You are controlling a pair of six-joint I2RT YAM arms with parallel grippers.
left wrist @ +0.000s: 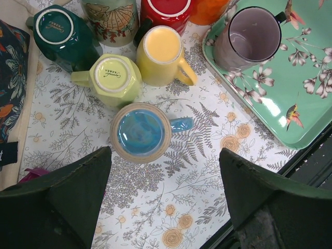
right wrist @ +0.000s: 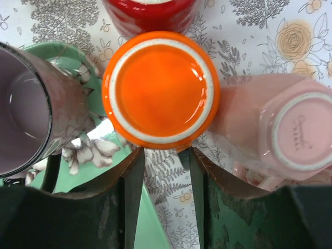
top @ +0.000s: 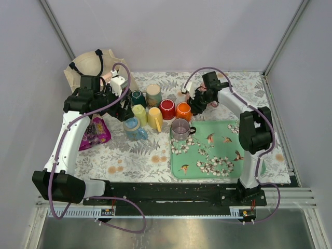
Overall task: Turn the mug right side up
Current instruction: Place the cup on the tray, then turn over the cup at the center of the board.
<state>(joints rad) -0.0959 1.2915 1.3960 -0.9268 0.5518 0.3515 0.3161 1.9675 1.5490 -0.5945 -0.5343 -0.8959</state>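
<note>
At the far left a cream bag (top: 93, 65) and a purple packet (top: 94, 132) lie on the floral worktop (top: 135, 155), both partly covered by the left arm. The left hand (left wrist: 165, 153) hangs above a cluster of mugs, its fingers spread wide with nothing between them. Below it sits a blue mug (left wrist: 141, 131); whether this one is upright is hard to tell. Beyond it a dark green mug (left wrist: 56, 28) and a lime mug (left wrist: 111, 75) stand base up. A yellow mug (left wrist: 162, 49) stands beside them, and a patterned mug (left wrist: 111, 18) is cut off by the top edge. A red mug (top: 167, 108) stands next to the right. The orange mug (right wrist: 161, 88) comes after it, upside down on the worktop with its white foot ring facing up and its dark handle showing between the right fingers. It stands just off the far left corner of the green tray (top: 207, 153). The right hand (right wrist: 166, 155) is just beside the orange mug, its fingers only narrowly apart and gripping nothing. A grey mug (top: 181, 129) stands upright on the tray, cut off in the right wrist view. A pink mug (right wrist: 280, 129), base up, sits right of the orange one. From above, the right arm mostly hides the pink mug.
</note>
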